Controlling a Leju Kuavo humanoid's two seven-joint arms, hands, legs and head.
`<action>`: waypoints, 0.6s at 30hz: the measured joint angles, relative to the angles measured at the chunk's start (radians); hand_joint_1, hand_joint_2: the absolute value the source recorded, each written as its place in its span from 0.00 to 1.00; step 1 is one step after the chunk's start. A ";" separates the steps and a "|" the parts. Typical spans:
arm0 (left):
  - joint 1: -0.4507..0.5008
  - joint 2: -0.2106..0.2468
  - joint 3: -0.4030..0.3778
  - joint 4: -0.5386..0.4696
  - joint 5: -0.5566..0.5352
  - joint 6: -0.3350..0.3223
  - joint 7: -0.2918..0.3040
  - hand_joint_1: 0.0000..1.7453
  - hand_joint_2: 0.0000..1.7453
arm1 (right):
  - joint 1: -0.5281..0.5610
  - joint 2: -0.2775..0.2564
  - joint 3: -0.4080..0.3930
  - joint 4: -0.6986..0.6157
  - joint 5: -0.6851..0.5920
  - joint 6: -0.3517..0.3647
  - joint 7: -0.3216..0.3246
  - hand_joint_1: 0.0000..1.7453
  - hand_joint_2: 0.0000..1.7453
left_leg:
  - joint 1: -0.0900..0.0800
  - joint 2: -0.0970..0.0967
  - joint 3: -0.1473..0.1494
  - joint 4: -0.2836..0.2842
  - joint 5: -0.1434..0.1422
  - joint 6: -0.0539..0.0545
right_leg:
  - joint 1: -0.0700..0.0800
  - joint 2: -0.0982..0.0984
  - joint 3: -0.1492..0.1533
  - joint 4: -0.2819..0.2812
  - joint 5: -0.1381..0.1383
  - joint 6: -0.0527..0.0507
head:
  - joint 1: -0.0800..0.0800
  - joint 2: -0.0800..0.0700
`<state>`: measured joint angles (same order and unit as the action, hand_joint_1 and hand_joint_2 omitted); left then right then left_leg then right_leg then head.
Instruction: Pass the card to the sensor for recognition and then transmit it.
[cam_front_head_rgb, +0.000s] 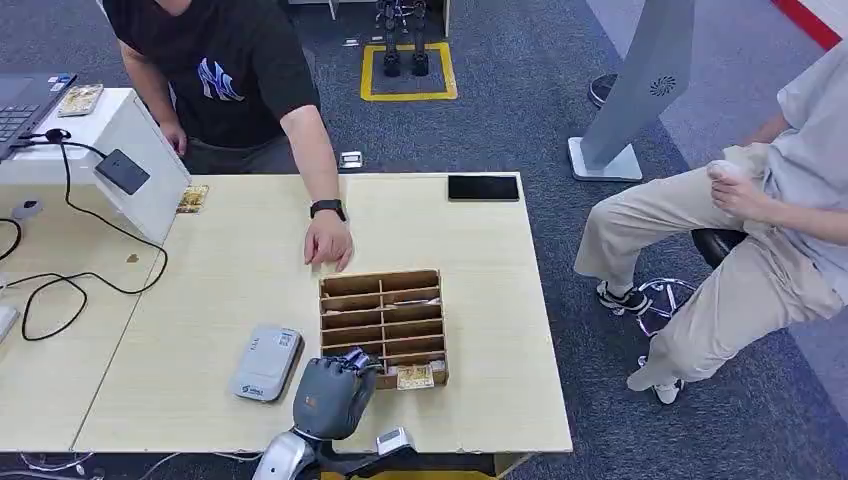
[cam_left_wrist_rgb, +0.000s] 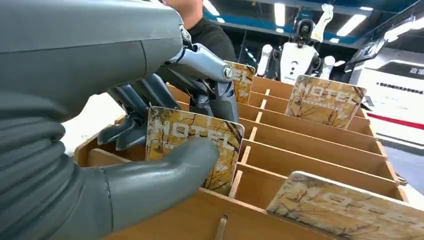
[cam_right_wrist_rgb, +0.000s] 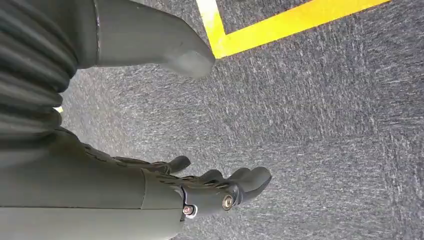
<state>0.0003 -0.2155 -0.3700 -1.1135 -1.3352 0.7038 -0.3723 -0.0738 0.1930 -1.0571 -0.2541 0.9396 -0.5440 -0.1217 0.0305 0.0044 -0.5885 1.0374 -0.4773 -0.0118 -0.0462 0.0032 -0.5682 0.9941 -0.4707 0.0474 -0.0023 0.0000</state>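
Left hand (cam_left_wrist_rgb: 150, 150) pinches 1 brown printed hotel card (cam_left_wrist_rgb: 192, 150) between thumb and fingers, standing in a near slot of the slotted wooden card rack (cam_front_head_rgb: 383, 322), presumably to lift it out. Right hand (cam_right_wrist_rgb: 150, 195) hangs slack-fingered, holding nothing, above grey carpet (cam_right_wrist_rgb: 325, 125).
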 joint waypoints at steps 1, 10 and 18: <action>0.002 -0.003 0.005 -0.002 -0.003 0.000 -0.003 1.00 1.00 | 0.000 0.000 0.000 0.000 0.000 0.000 0.000 0.00 1.00 | 0.000 0.000 0.000 0.000 0.000 0.000 | 0.000 0.000 0.000 0.000 0.000 0.000 | 0.000 0.000; 0.034 -0.012 0.021 -0.048 0.016 0.000 -0.043 1.00 1.00 | 0.000 -0.001 0.000 0.000 0.011 -0.003 0.005 0.00 1.00 | 0.000 0.000 0.000 0.000 0.000 0.000 | 0.000 0.000 0.000 0.000 0.000 0.000 | 0.000 0.000; 0.063 -0.053 0.083 -0.156 0.509 -0.001 -0.299 1.00 1.00 | 0.003 -0.001 0.000 0.000 -0.006 -0.035 0.002 0.00 1.00 | 0.000 0.000 0.000 0.000 0.000 0.000 | 0.000 0.000 -0.001 0.000 0.000 0.000 | 0.000 0.000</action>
<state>0.0633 -0.2686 -0.2869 -1.2694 -0.8264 0.7031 -0.6718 -0.0706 0.1923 -1.0574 -0.2541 0.9335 -0.5786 -0.1201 0.0305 0.0046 -0.5888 1.0374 -0.4773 -0.0118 -0.0461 0.0034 -0.5693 0.9940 -0.4707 0.0474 -0.0026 0.0000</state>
